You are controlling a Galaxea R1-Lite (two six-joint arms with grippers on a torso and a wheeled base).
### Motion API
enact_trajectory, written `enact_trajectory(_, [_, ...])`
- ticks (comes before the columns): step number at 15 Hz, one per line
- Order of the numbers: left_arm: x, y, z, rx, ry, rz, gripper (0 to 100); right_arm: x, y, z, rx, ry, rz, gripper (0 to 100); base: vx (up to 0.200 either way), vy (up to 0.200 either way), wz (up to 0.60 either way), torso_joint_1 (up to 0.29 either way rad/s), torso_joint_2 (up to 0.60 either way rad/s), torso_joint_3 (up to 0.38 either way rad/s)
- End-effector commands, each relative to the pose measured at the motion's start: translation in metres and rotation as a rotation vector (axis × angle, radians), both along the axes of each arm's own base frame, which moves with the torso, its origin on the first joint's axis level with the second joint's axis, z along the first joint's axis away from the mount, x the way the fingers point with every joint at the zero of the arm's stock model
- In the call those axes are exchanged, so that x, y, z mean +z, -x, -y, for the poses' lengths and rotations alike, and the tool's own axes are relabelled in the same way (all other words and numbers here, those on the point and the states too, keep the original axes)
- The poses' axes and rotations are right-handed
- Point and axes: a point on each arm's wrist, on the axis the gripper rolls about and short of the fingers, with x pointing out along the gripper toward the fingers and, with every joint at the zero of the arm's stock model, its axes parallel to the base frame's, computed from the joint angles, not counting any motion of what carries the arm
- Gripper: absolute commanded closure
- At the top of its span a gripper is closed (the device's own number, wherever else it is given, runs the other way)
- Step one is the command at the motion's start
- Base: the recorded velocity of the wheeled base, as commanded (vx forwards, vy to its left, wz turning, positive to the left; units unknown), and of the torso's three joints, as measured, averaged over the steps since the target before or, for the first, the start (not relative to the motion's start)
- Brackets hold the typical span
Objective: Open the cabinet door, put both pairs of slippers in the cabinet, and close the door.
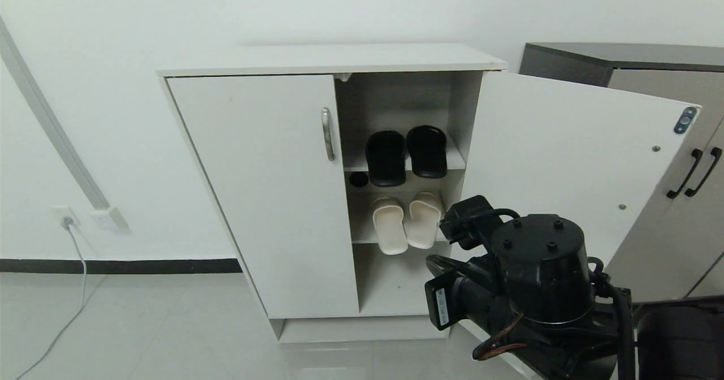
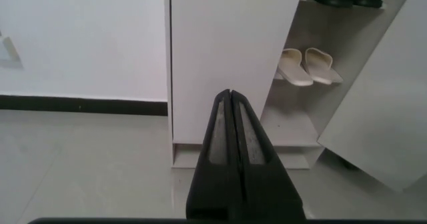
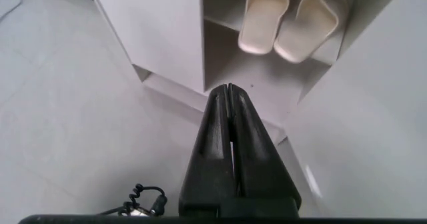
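Both pairs sit inside the cabinet (image 1: 254, 188) at frame centre: black slippers (image 1: 406, 155) on the upper shelf (image 1: 457, 165), cream slippers (image 1: 406, 221) below. Only closing remains, I judge: the open door (image 1: 565, 165), right of centre, needs a push. On left gripper (image 2: 231, 94) and right gripper (image 3: 229, 89) the jaws are together, empty.

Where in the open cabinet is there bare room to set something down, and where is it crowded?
Free: the bottom compartment, bare below the cream slippers, and the cabinet top. Crowded: the upper shelf, filled by the black slippers, and the middle shelf, where the cream pair overhangs the front edge.
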Motion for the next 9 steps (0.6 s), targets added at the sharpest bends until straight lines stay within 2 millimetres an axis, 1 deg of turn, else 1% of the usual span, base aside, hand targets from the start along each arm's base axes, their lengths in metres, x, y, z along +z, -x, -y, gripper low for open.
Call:
enact_trajectory(1, [0.000, 0.000, 0.000, 0.001, 0.000, 0.000, 100, -0.007, -0.001, -0.001, 0.000, 0.018, -0.011, 100, 0.000, 0.000, 0.00, 0.000, 0.00, 0.000])
enact_trajectory(2, [0.000, 0.000, 0.000, 0.001, 0.000, 0.001, 100, -0.008, -0.001, -0.001, 0.002, 0.024, -0.015, 100, 0.000, 0.000, 0.00, 0.000, 0.00, 0.000])
enact_trajectory(5, [0.000, 0.000, 0.000, 0.001, 0.000, 0.000, 100, -0.019, -0.010, 0.002, -0.026, 0.052, -0.035, 100, 0.000, 0.000, 0.00, 0.000, 0.00, 0.000])
enact_trajectory(9, [0.000, 0.000, 0.000, 0.001, 0.000, 0.001, 100, -0.022, -0.015, 0.006, -0.018, 0.023, -0.011, 100, 0.000, 0.000, 0.00, 0.000, 0.00, 0.000])
